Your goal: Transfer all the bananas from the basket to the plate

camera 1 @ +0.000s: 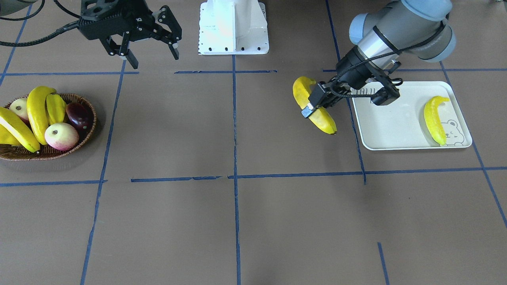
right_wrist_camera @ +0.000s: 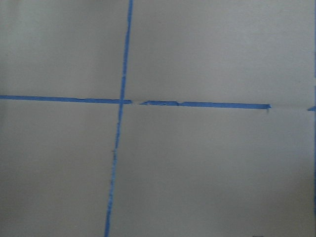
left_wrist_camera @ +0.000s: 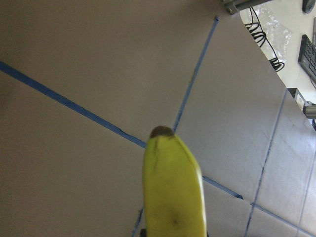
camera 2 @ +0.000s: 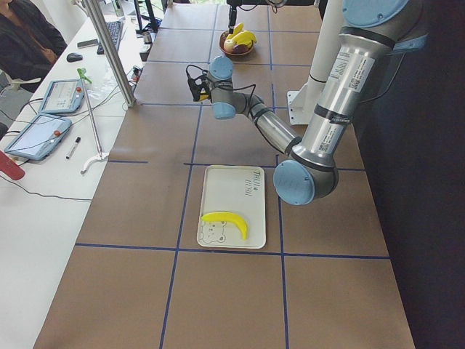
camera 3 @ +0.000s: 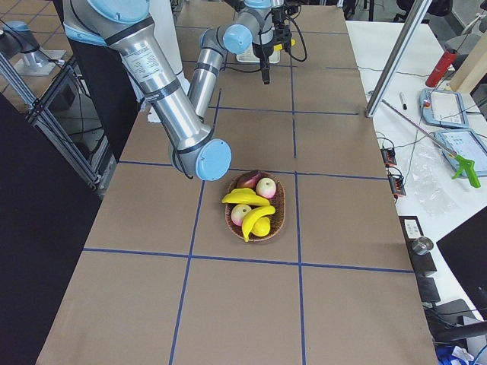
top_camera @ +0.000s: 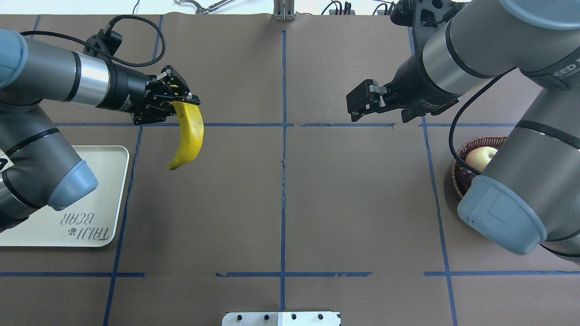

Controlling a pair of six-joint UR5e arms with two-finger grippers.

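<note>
Basket [camera 1: 59, 155] rough woven wicker; plate [camera 1: 396, 122] smooth plastic.

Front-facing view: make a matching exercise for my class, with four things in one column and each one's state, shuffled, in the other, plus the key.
Column 1
1. left gripper
2. right gripper
3. white tray
4. wicker basket

Column 2
A. open, holding nothing
B. the resting banana lies on it
C. holds an apple and other fruit
D. shut on the carried banana

Pairs: 1-D, 2-A, 3-B, 4-C
</note>
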